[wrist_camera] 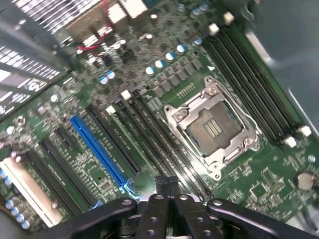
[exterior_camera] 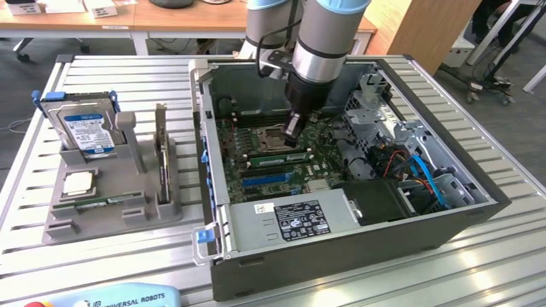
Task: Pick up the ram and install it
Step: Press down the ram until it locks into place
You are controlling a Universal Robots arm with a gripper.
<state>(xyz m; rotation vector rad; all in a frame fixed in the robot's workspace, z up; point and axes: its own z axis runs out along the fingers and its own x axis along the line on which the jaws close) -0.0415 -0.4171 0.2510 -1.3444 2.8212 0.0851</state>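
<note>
The ram is a thin green stick standing on edge in a slot of the motherboard, just beside the empty processor socket. My gripper reaches down into the open computer case and its tip is right over the ram's end towards the exterior view's right. I cannot tell whether it touches the stick. In the wrist view the gripper is shut, its black fingers pressed together with nothing between them, above the dark memory slots next to the socket.
A grey holder at the exterior view's left carries a hard drive, a square silver processor, an upright expansion card and a short green strip. The power supply, drive cage and blue cables crowd the case.
</note>
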